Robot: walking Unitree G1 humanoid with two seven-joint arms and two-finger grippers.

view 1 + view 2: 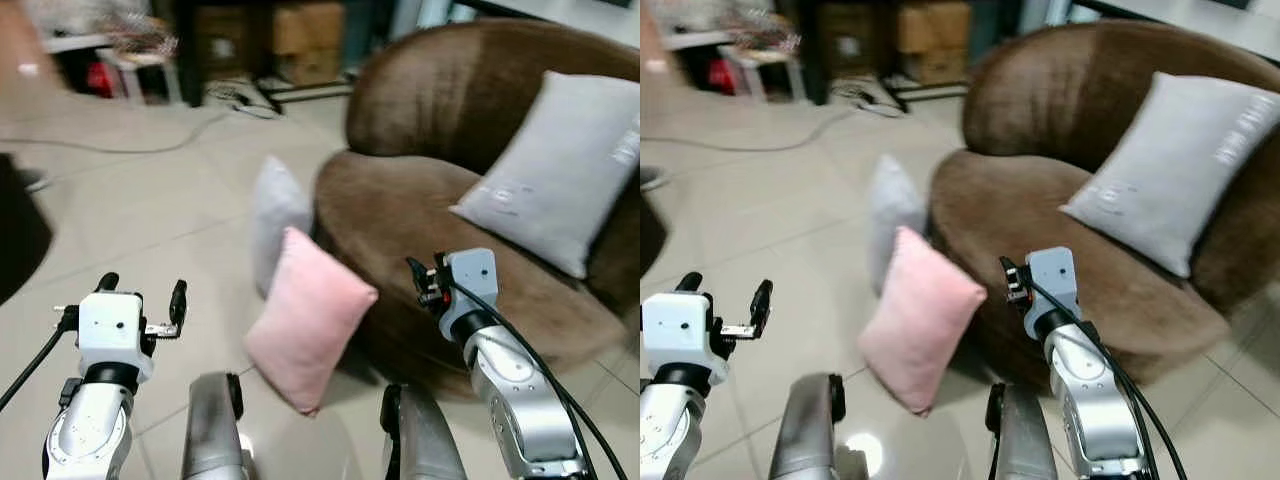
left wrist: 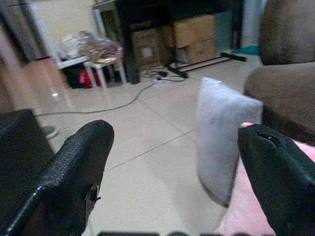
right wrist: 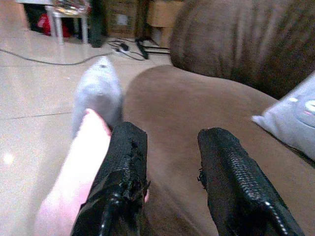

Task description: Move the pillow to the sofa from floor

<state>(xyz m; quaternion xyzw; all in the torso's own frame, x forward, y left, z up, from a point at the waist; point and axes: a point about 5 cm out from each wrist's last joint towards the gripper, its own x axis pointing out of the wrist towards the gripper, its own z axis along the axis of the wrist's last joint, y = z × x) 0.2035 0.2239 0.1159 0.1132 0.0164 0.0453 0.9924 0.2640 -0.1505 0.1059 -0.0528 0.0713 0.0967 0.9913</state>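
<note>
The pink pillow (image 1: 308, 320) stands on one corner at frame centre, long axis tilted upper-right to lower-left, leaning on the brown sofa (image 1: 400, 215). My left tool (image 1: 140, 300) is spread wide, empty; my right tool (image 3: 170, 162) gapes empty above the seat. A grey pillow (image 1: 277, 215) stands behind on the tiled floor (image 1: 150, 210).

grey pillow (image 1: 277, 222) partly behind pink pillow (image 1: 308, 318), sofa (image 1: 420, 210) cropped at right edge
</note>
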